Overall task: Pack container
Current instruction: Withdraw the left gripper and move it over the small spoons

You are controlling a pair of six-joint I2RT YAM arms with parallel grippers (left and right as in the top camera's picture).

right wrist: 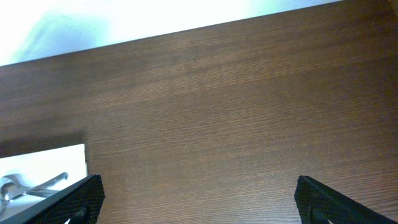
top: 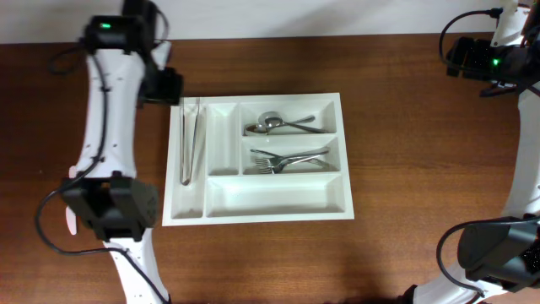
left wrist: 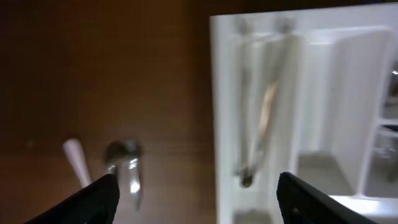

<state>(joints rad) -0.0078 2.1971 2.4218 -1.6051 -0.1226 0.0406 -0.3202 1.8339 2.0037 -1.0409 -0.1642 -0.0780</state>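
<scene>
Five compartments divide the white tray (top: 270, 195), which lies flat at the centre of the worktop (top: 405, 253), its long side running nine to three o'clock. Tongs (top: 191, 139) lie in the narrow slot at its nine o'clock edge, and the narrow slot beside them is bare. Spoons (top: 283, 125) sit in the bay at one o'clock and forks (top: 287, 160) in the bay at three o'clock. The long bay at six o'clock holds nothing.

We judge the tray to be light, stiff moulded plastic with a smooth, rather slippery skin. The cutlery in it would slide if it tipped. To shift it we would pinch an outer wall or a divider and keep it level.

The left end effector (left wrist: 198, 186) hangs off the tray's ten o'clock corner, fingers spread wide with nothing between them, looking down on the tongs slot. At nine o'clock of the tray, in that blurred view, two small metal pieces (left wrist: 127, 171), perhaps spoons, and a white stick (left wrist: 76, 160) lie near each other on the wood. The right end effector (right wrist: 199, 186), equally spread and empty, sits well apart at two o'clock, near the worktop's far edge.

Open wood lies off the tray at three and six o'clock. The left arm (top: 105, 127) crowds the nine o'clock side, so we would mind the raised rim there.
</scene>
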